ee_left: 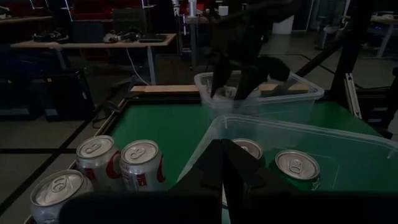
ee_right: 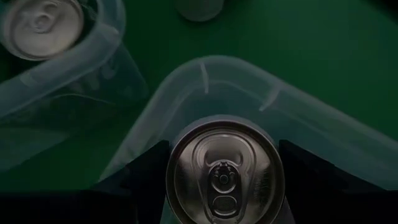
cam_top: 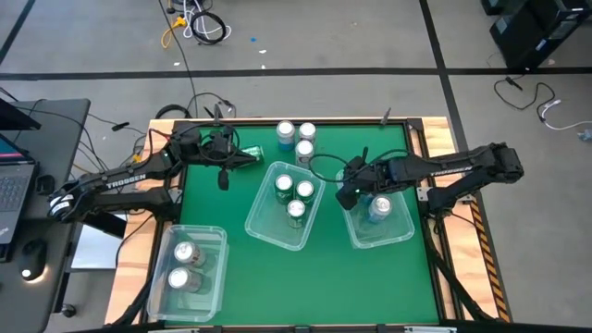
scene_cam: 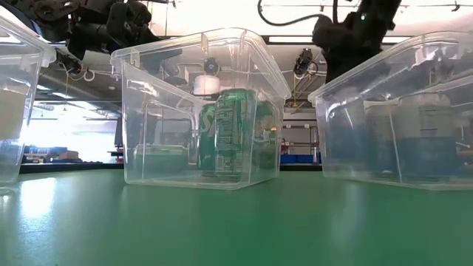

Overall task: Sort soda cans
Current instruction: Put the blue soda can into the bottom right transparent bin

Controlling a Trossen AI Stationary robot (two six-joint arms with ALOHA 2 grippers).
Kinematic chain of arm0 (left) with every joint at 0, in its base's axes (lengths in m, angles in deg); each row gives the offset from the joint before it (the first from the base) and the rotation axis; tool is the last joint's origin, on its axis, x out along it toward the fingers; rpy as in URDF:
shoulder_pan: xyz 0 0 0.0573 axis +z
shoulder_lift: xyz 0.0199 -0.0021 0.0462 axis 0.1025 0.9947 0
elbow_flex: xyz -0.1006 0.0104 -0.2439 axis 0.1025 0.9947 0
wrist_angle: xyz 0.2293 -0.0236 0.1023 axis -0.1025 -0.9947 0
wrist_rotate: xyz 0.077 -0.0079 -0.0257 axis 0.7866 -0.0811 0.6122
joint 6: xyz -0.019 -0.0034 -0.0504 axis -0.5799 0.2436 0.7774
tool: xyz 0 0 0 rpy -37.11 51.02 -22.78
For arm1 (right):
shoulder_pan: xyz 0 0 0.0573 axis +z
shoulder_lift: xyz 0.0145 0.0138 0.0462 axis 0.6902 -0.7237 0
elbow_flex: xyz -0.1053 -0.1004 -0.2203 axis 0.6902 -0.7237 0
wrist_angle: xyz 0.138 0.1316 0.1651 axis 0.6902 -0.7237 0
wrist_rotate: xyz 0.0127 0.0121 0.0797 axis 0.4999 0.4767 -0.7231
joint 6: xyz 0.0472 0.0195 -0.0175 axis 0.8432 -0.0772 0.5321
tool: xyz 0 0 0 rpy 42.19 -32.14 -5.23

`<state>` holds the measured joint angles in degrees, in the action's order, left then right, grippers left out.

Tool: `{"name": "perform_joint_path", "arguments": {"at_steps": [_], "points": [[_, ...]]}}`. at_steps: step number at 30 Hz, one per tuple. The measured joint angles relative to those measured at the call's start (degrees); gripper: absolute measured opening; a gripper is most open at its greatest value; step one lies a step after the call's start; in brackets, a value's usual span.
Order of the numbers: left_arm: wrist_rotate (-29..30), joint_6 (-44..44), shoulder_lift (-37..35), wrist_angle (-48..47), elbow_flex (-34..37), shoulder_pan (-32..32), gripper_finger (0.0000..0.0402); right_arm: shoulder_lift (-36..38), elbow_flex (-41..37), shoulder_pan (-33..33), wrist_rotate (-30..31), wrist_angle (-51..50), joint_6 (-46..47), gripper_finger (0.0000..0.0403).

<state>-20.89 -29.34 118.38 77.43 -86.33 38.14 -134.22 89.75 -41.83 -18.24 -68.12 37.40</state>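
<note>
My right gripper (cam_top: 354, 192) hangs over the far left corner of the right clear bin (cam_top: 400, 236), shut on a soda can (ee_right: 224, 177). Only the can's silver top shows, so I cannot tell its colour. One blue can (cam_top: 379, 208) stands in that bin. My left gripper (cam_top: 248, 159) is shut on nothing, level above the far left of the table. Beside it, three loose cans (cam_top: 298, 137) stand at the far edge. The middle bin (cam_top: 264, 229) holds three green cans (cam_top: 295, 210), and the near left bin (cam_top: 211, 277) holds two silver ones (cam_top: 182, 264). My right gripper pinches the can between its two fingers (ee_right: 143, 171), one on each side of the can's wall just under the top rim (ee_right: 173, 186). The fingers slant down from above. The can sits top up, above the bin's rounded corner (ee_right: 205, 68). Its lower part is hidden.
The three bins fill the near left, middle and right of the green mat (cam_top: 342, 277); open mat lies along the near edge. Wooden borders (cam_top: 435, 139) and cables frame the table. The loose cans (ee_left: 118, 163) stand close beside my left gripper (ee_left: 227, 168).
</note>
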Motion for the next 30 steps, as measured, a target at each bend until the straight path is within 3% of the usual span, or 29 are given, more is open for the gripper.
{"name": "perform_joint_path", "arguments": {"at_steps": [9,13,20,30], "points": [[0.0,0.0,0.0,-0.2,0.0,0.0,0.0005,0.2,-6.6,-1.2,-0.4,7.2,0.0,0.0251],[0.0,0.0,0.0,-0.2,0.0,0.0,0.0005,0.2,-7.1,-1.2,0.4,8.6,-1.0,0.0274],[0.0,0.1,0.0,-0.2,0.0,0.0,0.0005,-0.2,-4.2,-1.3,0.4,7.5,-6.4,0.0303],[0.0,0.2,0.0,-0.2,0.0,0.0,0.0005,-0.1,4.0,-2.3,1.9,3.5,-13.2,0.0303]]}}
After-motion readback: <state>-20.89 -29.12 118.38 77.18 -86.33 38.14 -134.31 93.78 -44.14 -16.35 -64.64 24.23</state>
